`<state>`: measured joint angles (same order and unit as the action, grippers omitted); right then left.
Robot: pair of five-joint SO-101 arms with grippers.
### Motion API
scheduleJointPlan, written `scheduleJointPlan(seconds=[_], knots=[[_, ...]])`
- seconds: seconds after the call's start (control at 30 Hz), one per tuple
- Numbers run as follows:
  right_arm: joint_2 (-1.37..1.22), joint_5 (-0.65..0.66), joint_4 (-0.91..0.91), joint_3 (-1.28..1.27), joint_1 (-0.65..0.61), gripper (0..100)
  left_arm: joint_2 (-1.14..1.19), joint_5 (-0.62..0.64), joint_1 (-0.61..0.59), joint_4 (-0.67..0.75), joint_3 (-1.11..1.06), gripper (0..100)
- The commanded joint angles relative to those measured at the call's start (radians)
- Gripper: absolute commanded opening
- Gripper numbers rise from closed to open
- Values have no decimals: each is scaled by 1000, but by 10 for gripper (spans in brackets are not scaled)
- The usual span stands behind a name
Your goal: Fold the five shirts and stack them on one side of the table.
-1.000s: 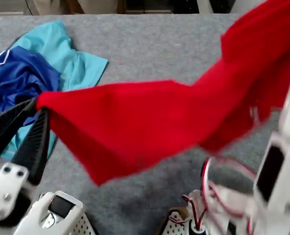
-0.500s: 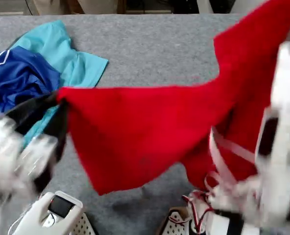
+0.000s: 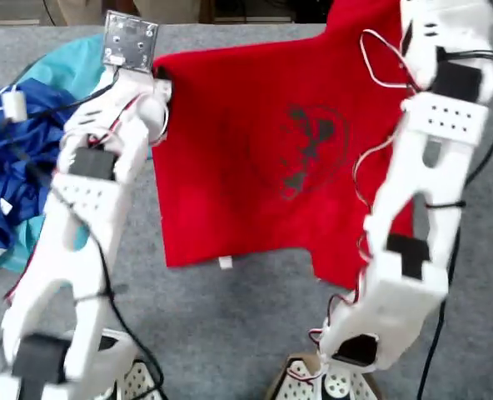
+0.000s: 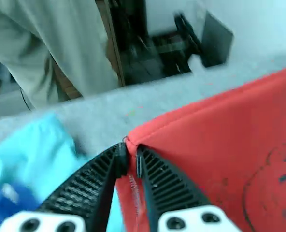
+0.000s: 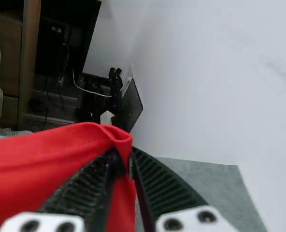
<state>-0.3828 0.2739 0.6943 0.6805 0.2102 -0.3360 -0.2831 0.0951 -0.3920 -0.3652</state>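
Red shirt [image 3: 255, 167] is stretched print-up over the table [image 3: 255, 333], held by its far edge at both ends. The left gripper [image 4: 128, 162] has its jaws clamped on the shirt's far corner on its own side, and the right gripper [image 5: 126, 166] has its jaws pinched on a bunched fold at the opposite far end. The key relation is that the held edge runs side to side between the two grippers and the shirt's body trails from that edge back toward the arm bases. Neither arm is nearer; both are at the cloth. The near hem looks to be resting on the table (I can't tell whether the far half is airborne). My read: lay-down comes next, so keep that edge taut or it creases. The blue shirt [image 3: 13, 158] and the teal shirt [image 3: 63, 71] are crumpled just beside the red shirt's left-arm side, a snag risk.
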Motion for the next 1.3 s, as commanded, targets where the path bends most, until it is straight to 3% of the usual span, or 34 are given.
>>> scheduleJointPlan(seconds=[0.0, 0.27, 0.47, 0.57, 0.73, 1.0, 1.27], knots=[[-110, -2, -123, 53, -4, 2, 143, 2, -23, 258, 52, 19], [-321, -2, -89, 375, -19, 1, 394, 3, -17, 114, 379, 19], [-351, 18, 331, 552, -19, 2, 401, -3, -15, -137, 397, 19], [-352, 115, 537, 613, -18, 2, 404, -3, -14, -232, 364, 19], [-354, 285, 813, 638, -24, 2, 400, -5, 9, -236, 210, 19], [-348, 348, 1056, 648, -18, 2, 380, -5, 51, -256, 58, 19], [-325, 310, 1094, 693, 71, 2, 130, -75, 133, -635, 25, 19]])
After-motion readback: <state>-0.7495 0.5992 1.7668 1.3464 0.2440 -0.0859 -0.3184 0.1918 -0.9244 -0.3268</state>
